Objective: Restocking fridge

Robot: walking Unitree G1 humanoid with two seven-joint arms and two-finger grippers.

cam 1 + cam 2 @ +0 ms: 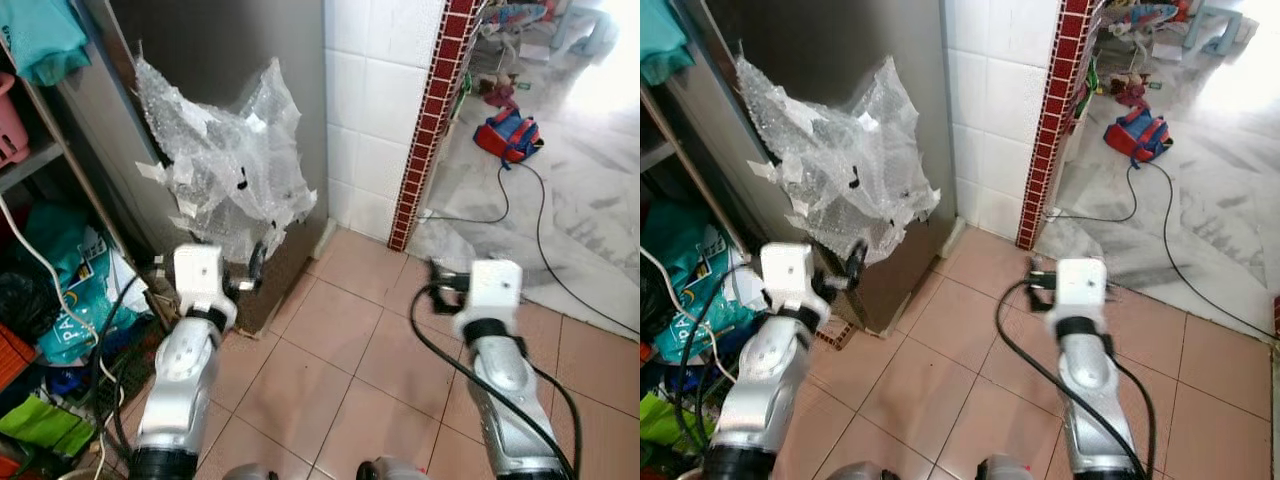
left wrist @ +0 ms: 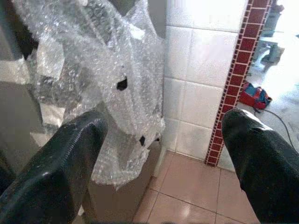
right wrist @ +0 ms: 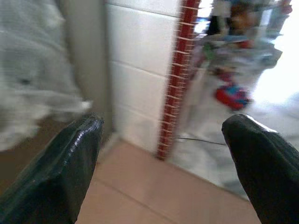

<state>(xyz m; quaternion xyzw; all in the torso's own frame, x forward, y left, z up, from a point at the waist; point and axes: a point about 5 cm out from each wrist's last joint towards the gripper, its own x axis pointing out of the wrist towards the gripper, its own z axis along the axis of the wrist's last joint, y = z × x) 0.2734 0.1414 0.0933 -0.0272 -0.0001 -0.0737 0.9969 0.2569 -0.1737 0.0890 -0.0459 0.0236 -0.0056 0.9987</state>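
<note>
- Fridge [image 1: 215, 60] ahead and to the left, grey side panel facing; door front not visible.
- Bubble wrap [image 1: 225, 165] taped over the lower part of that panel, crumpled, with strips of white tape at its edges.
- Left gripper [image 1: 252, 268] raised just in front of the wrap's lower edge, near the fridge's bottom corner; fingers [image 2: 60, 163] spread wide, nothing between them.
- Right gripper [image 1: 437, 278] held over the floor tiles [image 1: 320, 370], well apart from the fridge; fingers [image 3: 70, 163] spread wide too, holding nothing. Right wrist view blurred.
- White tiled wall [image 1: 375, 110] just right of the fridge, ending in a column of red tiles [image 1: 428, 120].
- Black cable [image 1: 525, 215] trailing across the pale floor beyond the column, near a red and blue bag [image 1: 508, 135].
- Shelf [image 1: 30, 160] left of the fridge, cluttered: teal cloth [image 1: 45, 40] on top, teal and green bags [image 1: 70, 300] below, white cord hanging down.
- No food or stock for the fridge made out.
</note>
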